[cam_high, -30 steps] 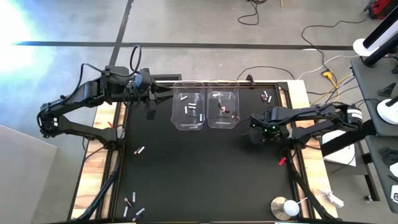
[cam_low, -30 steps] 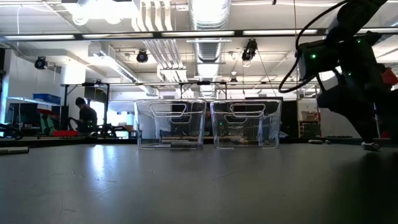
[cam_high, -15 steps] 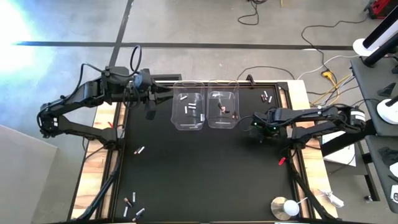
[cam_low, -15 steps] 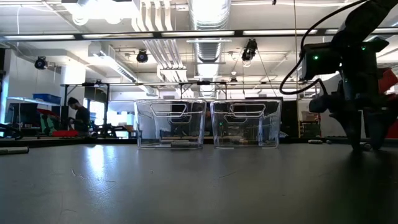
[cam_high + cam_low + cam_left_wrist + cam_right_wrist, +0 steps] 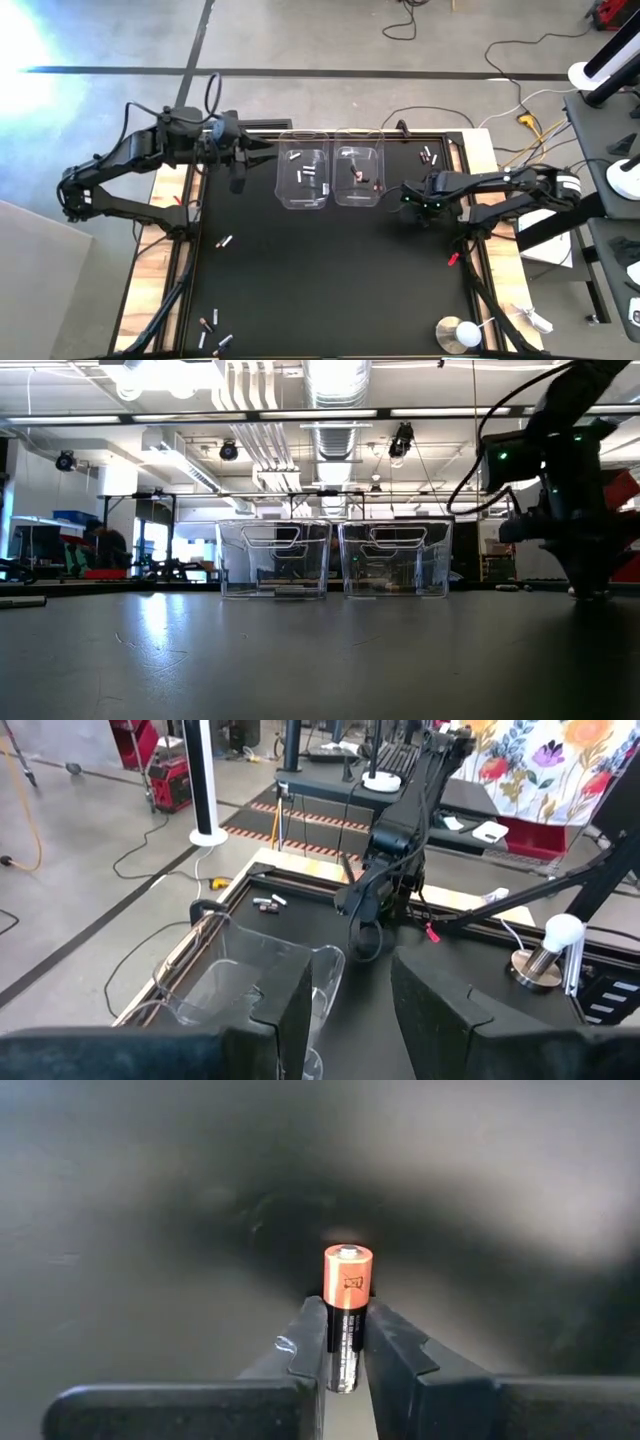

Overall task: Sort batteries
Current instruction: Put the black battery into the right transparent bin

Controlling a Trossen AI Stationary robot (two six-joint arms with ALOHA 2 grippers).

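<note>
1. Fingers of the right hand (image 5: pixel 345 1345) have just come together on a battery (image 5: pixel 346 1305), a dark one with a copper end; a moment ago they stood wide above it. It now sits pinched between the two pads.
2. Seen from above, that hand (image 5: pixel 412 200) is low on the worktop (image 5: pixel 330 270), just at 3 o'clock of the right bin (image 5: pixel 358 176), with the battery still down at the surface, not lifted.
3. To my eye this means the grasp is made; the lift and carry to a bin come next.
4. The left hand (image 5: pixel 345 1010) hovers at 9 o'clock of the left bin (image 5: pixel 303 178), fingers part open, holding nothing I can see.
5. Other batteries lie scattered: three at the far right edge, one (image 5: pixel 225 242) mid-left, several (image 5: pixel 212 330) near the front-left corner.
</note>
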